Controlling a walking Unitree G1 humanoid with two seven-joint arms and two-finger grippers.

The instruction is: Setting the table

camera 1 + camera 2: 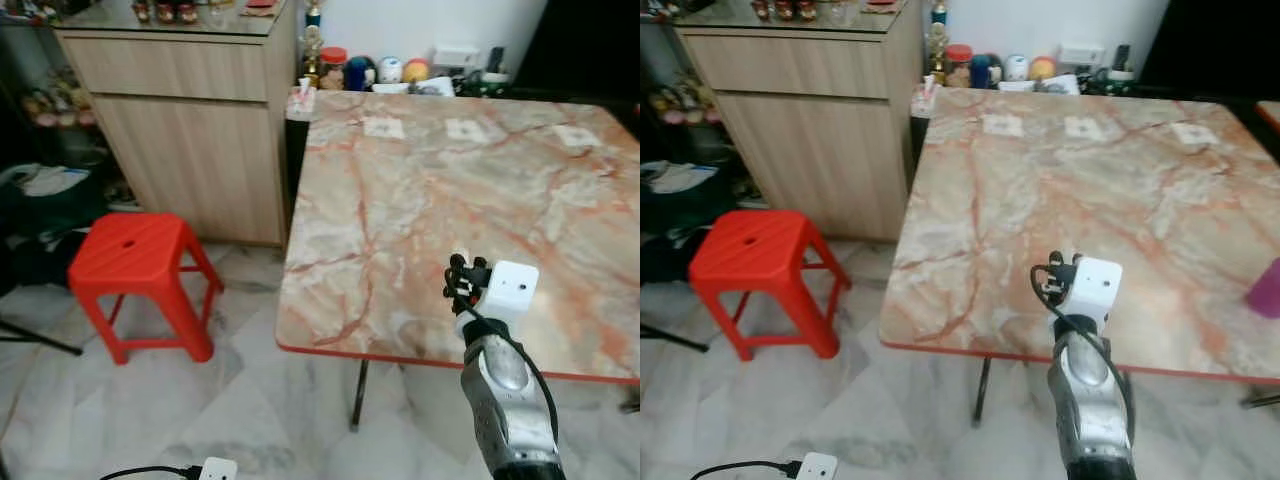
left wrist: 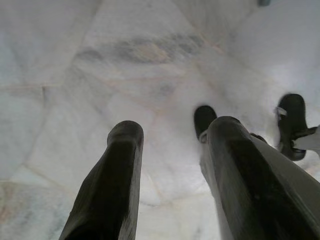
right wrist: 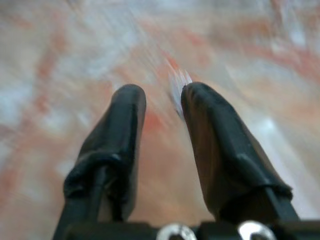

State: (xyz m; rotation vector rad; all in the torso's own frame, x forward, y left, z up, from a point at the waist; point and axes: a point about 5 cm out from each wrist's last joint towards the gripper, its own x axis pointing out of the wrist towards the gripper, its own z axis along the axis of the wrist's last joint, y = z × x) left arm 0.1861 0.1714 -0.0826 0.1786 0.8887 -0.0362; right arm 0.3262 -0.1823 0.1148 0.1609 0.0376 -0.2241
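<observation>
Right gripper (image 3: 162,107) hovers over the table's (image 1: 400,200) near edge, fingers slightly parted and empty, left gripper (image 2: 170,150) hangs open over the floor, and a purple thing (image 1: 1268,288) lies right, nearer the right arm.

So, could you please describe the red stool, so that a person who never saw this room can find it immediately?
Start from the large marble-patterned table with pink and orange veins. On its left a light wooden cabinet stands against the wall. The red stool stands on the pale floor before that cabinet: a plastic stool with four legs, a small hole in its seat, and the strongest red colour among everything around it.
</observation>
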